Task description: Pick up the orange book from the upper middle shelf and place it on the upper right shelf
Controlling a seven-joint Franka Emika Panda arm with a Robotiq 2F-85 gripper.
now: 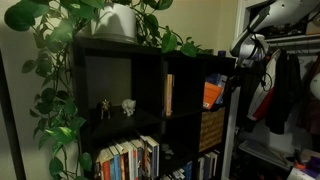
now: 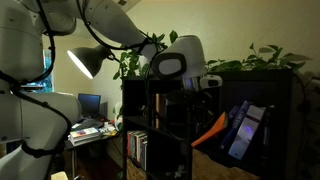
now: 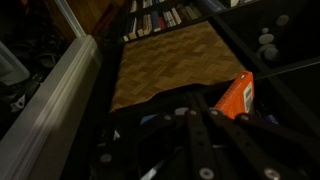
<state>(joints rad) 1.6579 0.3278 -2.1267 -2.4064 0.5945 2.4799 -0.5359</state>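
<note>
Firstly, pincer point(image 3: 190, 120): dark linkages and fingers fill the lower part of the wrist view and merge with the black shelving; the jaws are shut, but whether anything is gripped cannot be told. Secondly, orange book point(image 3: 236, 96): seen just right of the fingers in the wrist view, its lower end cut off by the dark linkage; contact with the fingers cannot be confirmed. In both exterior views it sits inside the upper right shelf point(image 1: 220, 62), tilted rather than upright, with blue books point(image 2: 246, 130) leaning just beside it. Thirdly, upper middle shelf point(image 1: 186, 85): holds 1 tan book point(image 1: 168, 95) standing upright by its left wall; the rest of the cell is too dark to read. Fourthly, arm point(image 2: 110, 25): white, reaching to the front of the bookcase point(image 1: 150, 52) near its top-right corner; in both exterior views the pincer end is lost against the dark frame. Fifthly, woven basket point(image 1: 212, 128): in the cell directly beneath the orange book; its weave fills the middle of the wrist view. Lastly, sundries: 2 small figurines point(image 1: 128, 105) in the upper left cell; row of books point(image 1: 130, 160) in the cell below them; trailing plant point(image 1: 60, 70) and pale pot point(image 1: 118, 22) on top of the bookcase; lamp point(image 2: 88, 62) behind the arm. Lighting is dim throughout and the book titles are unreadable.
</note>
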